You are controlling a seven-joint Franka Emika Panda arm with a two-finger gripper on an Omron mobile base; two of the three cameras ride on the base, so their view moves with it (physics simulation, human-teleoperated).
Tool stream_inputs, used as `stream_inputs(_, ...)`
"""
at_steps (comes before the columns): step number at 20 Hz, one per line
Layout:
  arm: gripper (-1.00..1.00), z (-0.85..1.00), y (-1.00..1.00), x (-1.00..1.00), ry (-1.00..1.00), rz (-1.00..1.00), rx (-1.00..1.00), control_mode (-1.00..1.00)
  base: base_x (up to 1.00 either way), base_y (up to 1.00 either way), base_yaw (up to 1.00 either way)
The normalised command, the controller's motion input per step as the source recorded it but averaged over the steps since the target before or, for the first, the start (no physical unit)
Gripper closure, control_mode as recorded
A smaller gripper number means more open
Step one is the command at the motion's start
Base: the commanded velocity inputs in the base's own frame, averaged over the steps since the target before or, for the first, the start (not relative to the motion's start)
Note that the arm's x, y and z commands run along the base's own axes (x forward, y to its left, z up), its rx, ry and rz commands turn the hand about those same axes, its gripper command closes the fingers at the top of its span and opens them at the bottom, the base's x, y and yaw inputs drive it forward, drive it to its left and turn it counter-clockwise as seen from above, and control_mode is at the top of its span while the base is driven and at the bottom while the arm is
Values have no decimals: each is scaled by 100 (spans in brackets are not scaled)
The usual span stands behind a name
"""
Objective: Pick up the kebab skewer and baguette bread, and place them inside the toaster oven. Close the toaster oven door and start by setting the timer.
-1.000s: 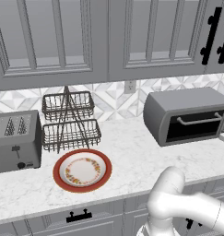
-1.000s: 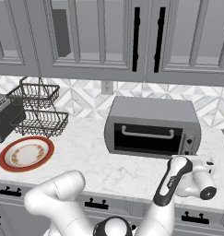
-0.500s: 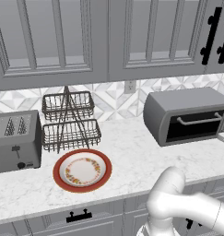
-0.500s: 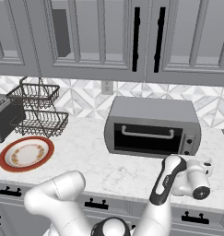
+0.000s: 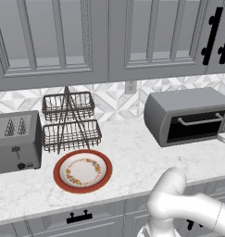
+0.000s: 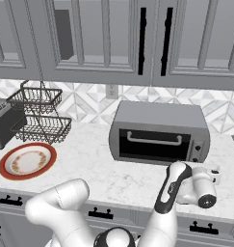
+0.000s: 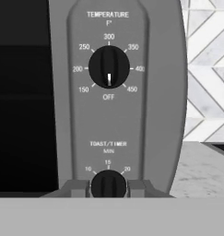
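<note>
Grey metal toaster oven (image 6: 159,131): on white marble surface (image 5: 132,157), right of plate.
Dark glass door (image 6: 154,145): shut; food likely inside.
Toast/timer knob (image 7: 108,184): pincer (image 7: 108,188) centred on it to turn; grip state unclear.

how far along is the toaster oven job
Done: the plate is bare of food and the oven door is shut, so loading looks finished, though the dark glass hides the inside. In hand: the hand view faces the timer knob up close; the temperature knob points at OFF. Left: turning the timer.
</note>
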Motion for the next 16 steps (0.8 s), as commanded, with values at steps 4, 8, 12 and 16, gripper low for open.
stream_inputs(4, 100, 0, 0, 0, 0, 0, 5, -100, 0, 0, 0)
stream_inputs(8, 100, 0, 0, 0, -2, 0, 14, -100, 0, 0, 0)
stream_inputs(12, 100, 0, 0, 0, -4, 0, 16, -100, 0, 0, 0)
stream_inputs(16, 100, 0, 0, 0, -5, 0, 17, -100, 0, 0, 0)
